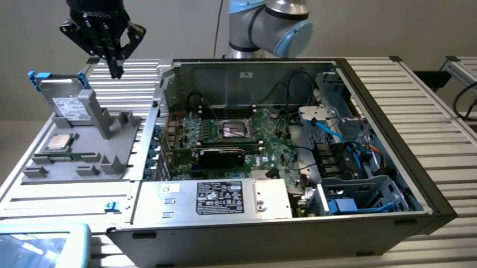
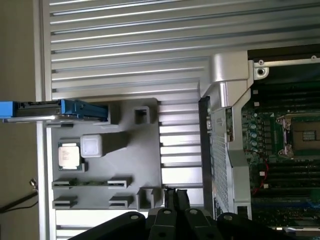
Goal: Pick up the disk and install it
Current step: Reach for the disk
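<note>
The disk (image 1: 68, 107) stands on edge, leaning in the grey fixture (image 1: 111, 148) at the exterior view's left. Its white label faces out and its blue frame sticks up at the top corner. From the wrist view the disk (image 2: 55, 110) appears edge-on as a blue and silver strip. My gripper (image 1: 116, 71) hangs above the fixture, a little to the exterior view's right of the disk and clear of it. Its black fingers (image 2: 170, 199) are pressed together with nothing between them.
A small square CPU chip (image 1: 58, 142) lies on the fixture below the disk. The open computer case (image 1: 387, 145) stands to the right, with motherboard (image 1: 238, 134), a silver box with a black label (image 1: 220, 198) and a blue-edged drive cage (image 1: 358, 195). A ribbed metal table (image 1: 439, 111) lies beneath.
</note>
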